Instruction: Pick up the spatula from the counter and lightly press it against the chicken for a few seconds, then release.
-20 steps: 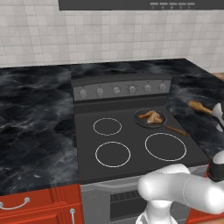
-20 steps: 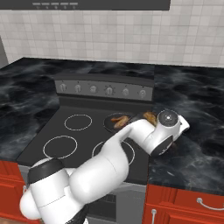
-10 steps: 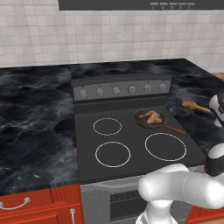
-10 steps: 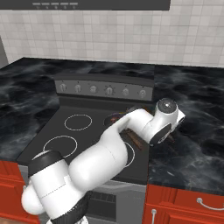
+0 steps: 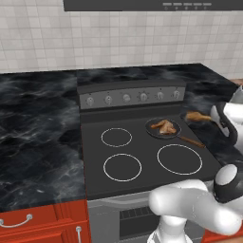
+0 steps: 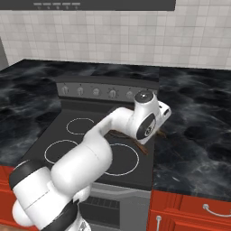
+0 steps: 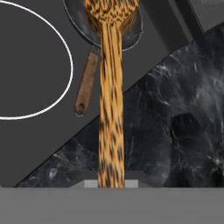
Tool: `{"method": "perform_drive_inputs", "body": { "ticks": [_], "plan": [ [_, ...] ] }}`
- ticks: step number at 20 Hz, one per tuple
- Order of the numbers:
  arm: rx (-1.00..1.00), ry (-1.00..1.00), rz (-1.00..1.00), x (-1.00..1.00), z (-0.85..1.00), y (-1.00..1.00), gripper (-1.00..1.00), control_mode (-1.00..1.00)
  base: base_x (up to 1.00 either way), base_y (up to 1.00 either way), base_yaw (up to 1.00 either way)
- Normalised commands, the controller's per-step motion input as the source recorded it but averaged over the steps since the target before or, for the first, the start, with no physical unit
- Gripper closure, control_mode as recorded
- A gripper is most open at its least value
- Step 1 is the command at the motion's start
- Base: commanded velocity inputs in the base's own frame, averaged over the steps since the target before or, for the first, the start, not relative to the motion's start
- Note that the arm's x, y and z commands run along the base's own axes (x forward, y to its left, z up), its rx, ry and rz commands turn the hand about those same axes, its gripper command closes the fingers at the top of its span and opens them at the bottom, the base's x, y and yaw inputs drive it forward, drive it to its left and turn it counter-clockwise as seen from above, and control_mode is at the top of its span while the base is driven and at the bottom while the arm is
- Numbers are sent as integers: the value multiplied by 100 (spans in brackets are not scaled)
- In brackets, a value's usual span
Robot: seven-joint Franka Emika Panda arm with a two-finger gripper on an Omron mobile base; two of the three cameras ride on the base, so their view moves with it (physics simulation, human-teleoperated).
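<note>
Claw (image 5: pixel 220 124) clamped on handle end of 1 wooden spatula (image 7: pixel 110 109), held off the worktop (image 5: pixel 38 118). From the hand cam, blade reaches over 1 pan (image 7: pixel 136 35) on stove (image 5: pixel 147 151). 1 chicken piece (image 5: pixel 163 126) in pan; contact w/ blade can't tell. 3 bare burner rings (image 5: pixel 122 167).

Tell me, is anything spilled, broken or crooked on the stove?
Nothing stands out. The small dark frying pan sits flat on the black stove top, with the browned chicken piece inside it. No spill shows. The speckled wooden spatula is held up, pointing toward the pan.
</note>
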Motion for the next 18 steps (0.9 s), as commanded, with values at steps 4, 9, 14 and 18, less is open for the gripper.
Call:
{"method": "perform_drive_inputs", "body": {
  "ticks": [4, 9, 14, 18],
  "plan": [
    [-19, 0, 4, 18, 15, 32, 100, -100, 0, 0, 0],
    [-12, 1, 9, 35, 4, 4, 100, -100, 0, 0, 0],
    [-1, 6, 20, 51, 4, 0, 100, -100, 0, 0, 0],
    [0, 6, 25, 37, 5, 0, 100, -100, 0, 0, 0]
  ]
}}
